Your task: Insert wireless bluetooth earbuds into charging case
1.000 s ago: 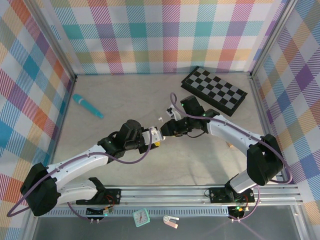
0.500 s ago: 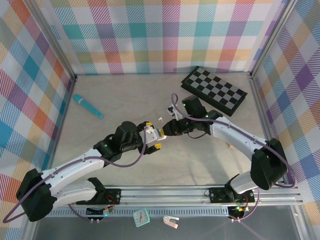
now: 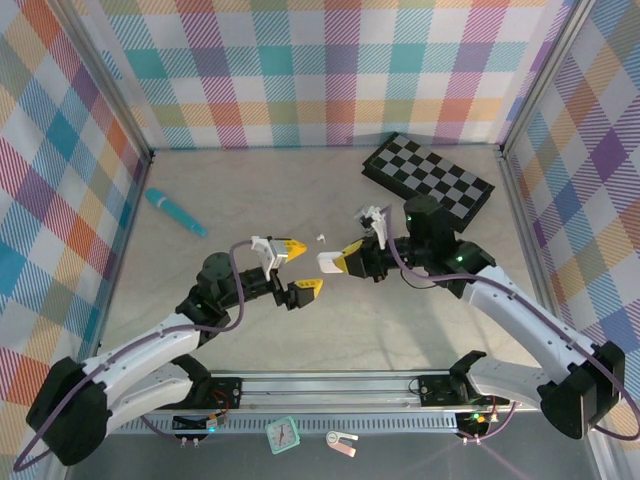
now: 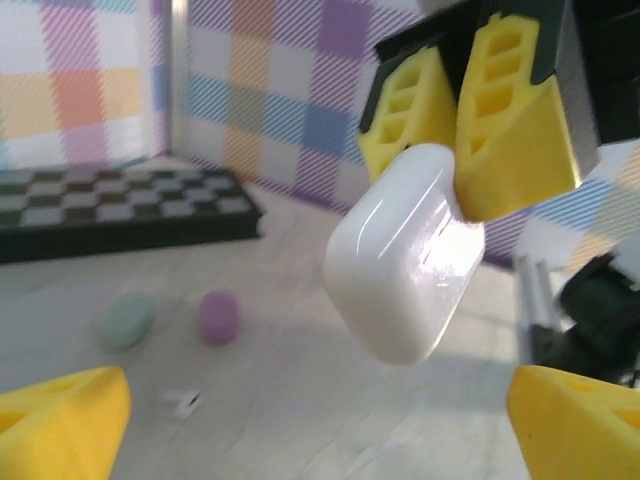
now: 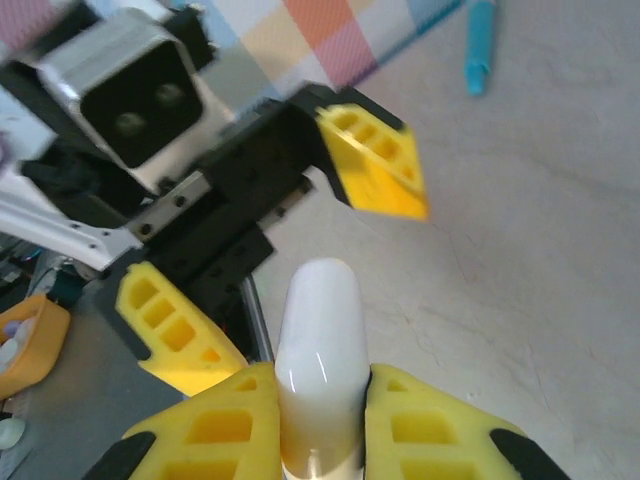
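I have the right gripper (image 3: 342, 262) pinching the white case (image 3: 327, 262) above the middle of the tabletop (image 3: 250, 190). The case's free end points at the left gripper (image 3: 297, 268), whose fingers are spread wide, near the case but not touching it. A tiny white earbud (image 3: 320, 238) lies on the tabletop just behind them. In the left wrist view, a green case (image 4: 127, 320) and a lilac case (image 4: 218, 316) lie side by side, nearer the chessboard (image 3: 430, 180).

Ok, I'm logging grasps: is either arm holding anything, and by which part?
The right gripper clamps the white case by one end; left gripper is open.
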